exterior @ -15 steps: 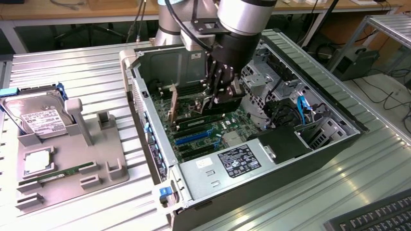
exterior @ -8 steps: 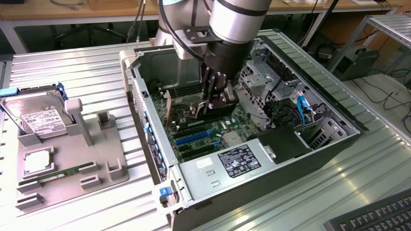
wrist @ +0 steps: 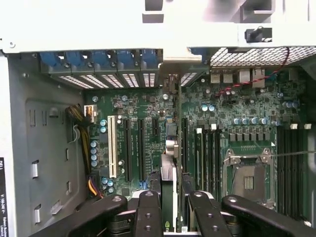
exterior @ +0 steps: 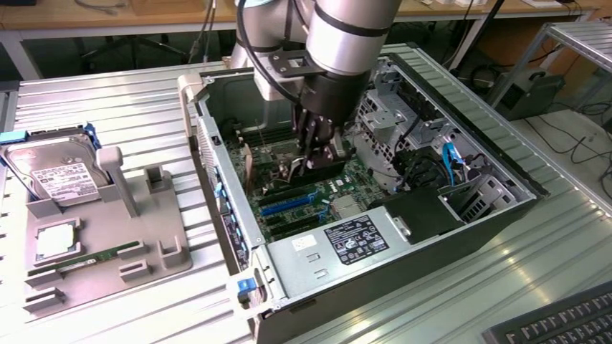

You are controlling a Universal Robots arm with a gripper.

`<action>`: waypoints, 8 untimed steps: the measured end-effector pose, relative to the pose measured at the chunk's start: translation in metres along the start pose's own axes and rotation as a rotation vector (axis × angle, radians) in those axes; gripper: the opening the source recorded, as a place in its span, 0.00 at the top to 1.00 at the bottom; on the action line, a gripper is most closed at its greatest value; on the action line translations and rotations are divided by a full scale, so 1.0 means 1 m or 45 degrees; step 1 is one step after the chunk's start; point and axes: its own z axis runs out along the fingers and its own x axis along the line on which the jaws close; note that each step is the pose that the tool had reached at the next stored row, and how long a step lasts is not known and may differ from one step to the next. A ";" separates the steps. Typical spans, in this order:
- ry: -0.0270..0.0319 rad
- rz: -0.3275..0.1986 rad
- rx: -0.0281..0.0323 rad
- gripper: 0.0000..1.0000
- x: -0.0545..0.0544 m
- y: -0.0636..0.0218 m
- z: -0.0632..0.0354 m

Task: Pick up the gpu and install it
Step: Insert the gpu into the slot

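Inside the open computer case (exterior: 411, 279), my gripper (exterior: 317, 159) reaches down over the green motherboard (exterior: 335, 190). It is shut on the gpu (exterior: 325, 170), a thin black card held edge-on just above the expansion slots. In the wrist view the gpu (wrist: 168, 173) runs as a narrow strip between my black fingers (wrist: 148, 212), and my gripper (wrist: 171, 200) clamps it from both sides. The card's far end points toward the rear slot openings (wrist: 170, 81), and it lies in line with the black slots (wrist: 143, 148) beside the white slot (wrist: 111, 148).
The power supply (exterior: 359, 238) sits at the case's near end, drive cages (exterior: 402, 115) and cables on the exterior view's right. The processor socket (wrist: 247, 180) and memory slots (wrist: 289, 168) lie beside the card. A grey fixture (exterior: 143, 236) holds a hard drive (exterior: 57, 175) and memory stick (exterior: 91, 258). Keyboard (exterior: 564, 326).
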 end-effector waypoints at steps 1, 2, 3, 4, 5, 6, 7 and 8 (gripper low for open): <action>-0.0001 -0.001 0.0010 0.74 0.000 0.0000 0.0013; -0.0001 -0.002 0.0019 0.74 0.000 0.0000 0.0026; -0.0002 -0.002 0.0027 0.74 0.000 0.0000 0.0039; -0.0004 -0.003 0.0036 0.74 0.000 0.0001 0.0055; -0.0005 -0.004 0.0043 0.74 0.000 0.0002 0.0069; -0.0004 -0.005 0.0051 0.74 0.000 0.0005 0.0084; -0.0004 -0.008 0.0061 0.74 0.000 0.0008 0.0100; 0.0000 -0.021 0.0090 0.74 0.000 0.0024 0.0142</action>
